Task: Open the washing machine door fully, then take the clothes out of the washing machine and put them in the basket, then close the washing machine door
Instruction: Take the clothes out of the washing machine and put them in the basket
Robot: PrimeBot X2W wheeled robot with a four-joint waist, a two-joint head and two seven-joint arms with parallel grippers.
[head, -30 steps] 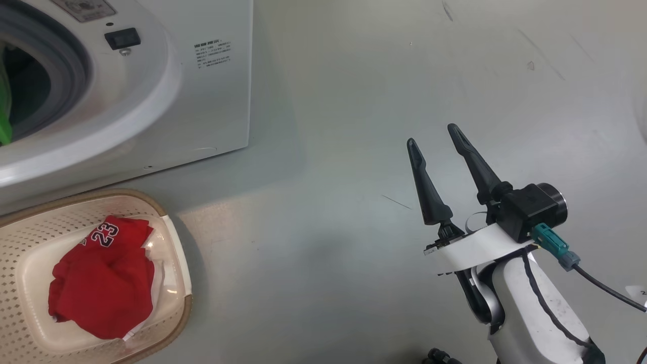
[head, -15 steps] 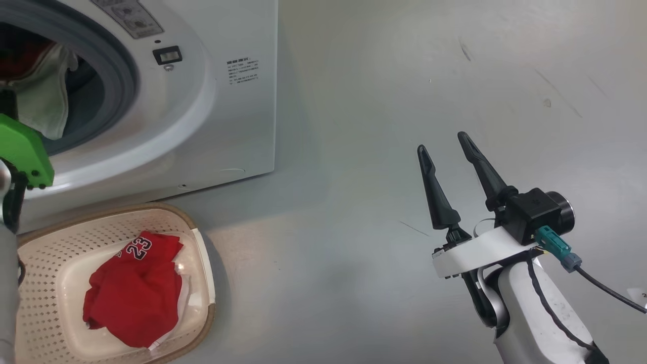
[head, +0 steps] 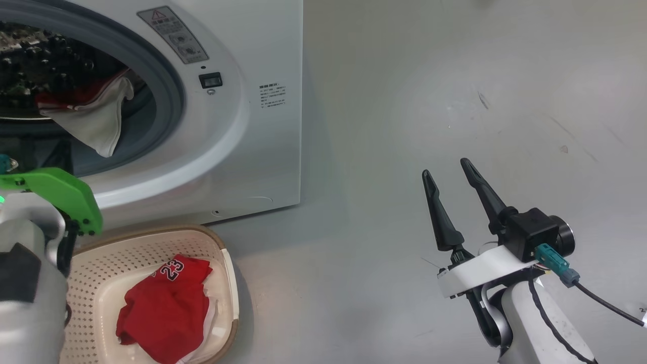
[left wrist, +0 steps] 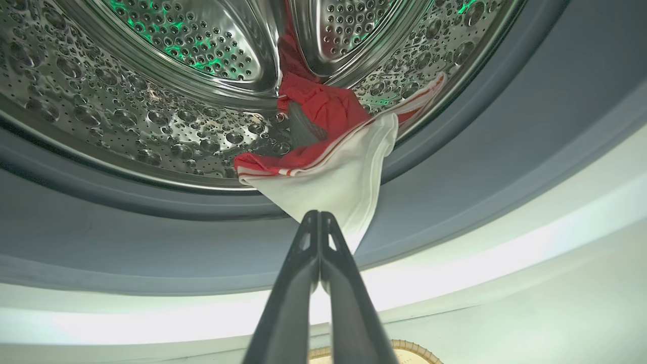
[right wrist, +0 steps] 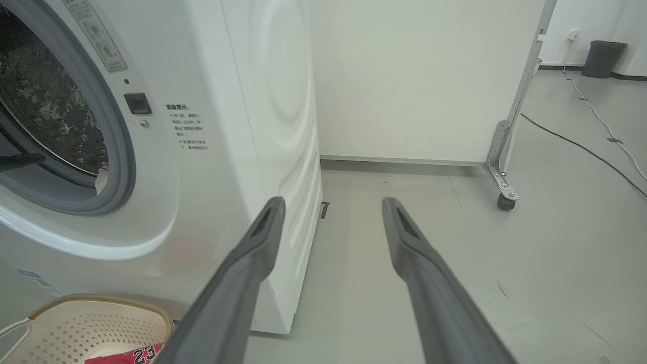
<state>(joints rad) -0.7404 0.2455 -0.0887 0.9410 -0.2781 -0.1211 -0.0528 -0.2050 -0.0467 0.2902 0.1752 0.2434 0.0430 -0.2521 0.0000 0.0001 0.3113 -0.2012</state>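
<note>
Left gripper [left wrist: 319, 218] is closed, fingers pressed together, just before the washing machine [head: 263, 151] opening, where a red-and-white garment [left wrist: 333, 172] hangs over the drum lip. The basket [head: 151, 246] (red 23 shirt [head: 162, 318] inside) sits at the machine's foot. Right gripper [head: 446, 168] stands open, well right of the machine.

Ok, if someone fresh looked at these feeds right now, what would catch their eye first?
The red and white garment spilling over the drum lip of the washing machine, with the shut left gripper pointing at its white hem. Next, the red 23 jersey lying in the basket below the opening, and the open right gripper over bare floor to the right.
</note>
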